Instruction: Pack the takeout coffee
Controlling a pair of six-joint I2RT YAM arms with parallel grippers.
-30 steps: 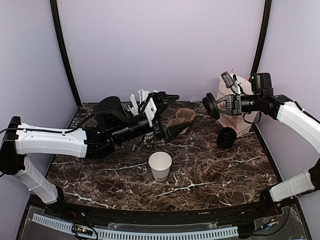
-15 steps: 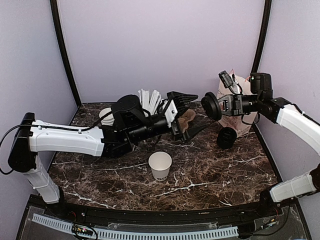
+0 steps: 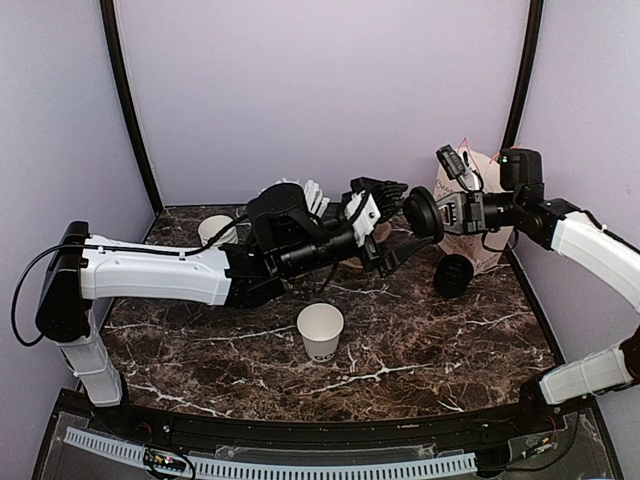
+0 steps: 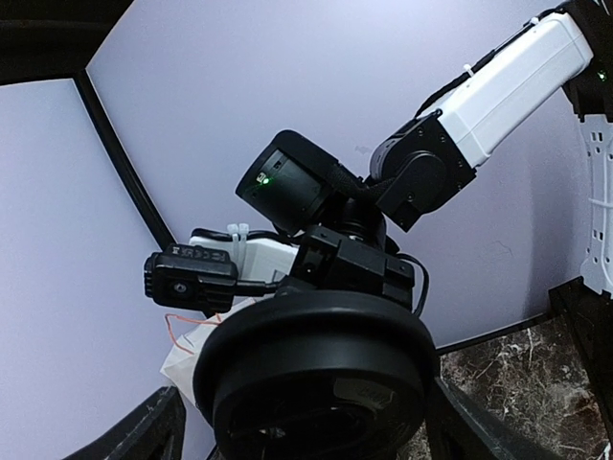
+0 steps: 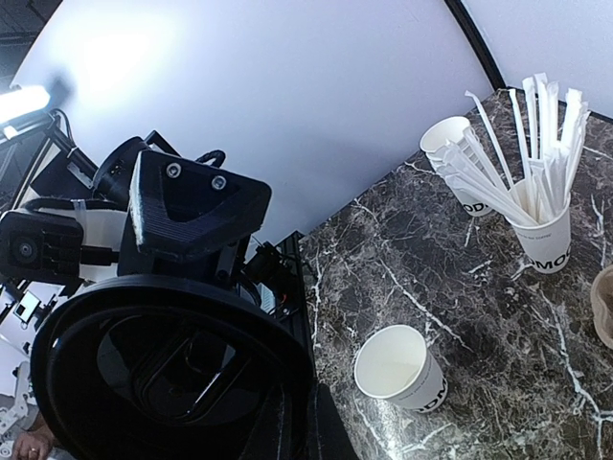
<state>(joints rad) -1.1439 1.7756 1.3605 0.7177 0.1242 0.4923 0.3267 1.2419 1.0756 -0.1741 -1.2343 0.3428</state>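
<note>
The takeout coffee cup, white with dark lettering, stands lidless and upright in the middle of the table; it also shows in the right wrist view. Its round black lid hangs in the air at the back right, held edge-on with my right gripper shut on it. My left gripper is open wide, one finger above and one below the lid, not closed on it. In the left wrist view the lid fills the space between the two fingers.
A white paper bag stands at the back right with a stack of black lids in front. A cup of white straws and stacked white cups stand at the back left. A brown carrier sits behind the left gripper.
My left arm has swung right, away from the brown carrier, bringing its open jaws around the lid. The right arm with the lid has barely moved.
</note>
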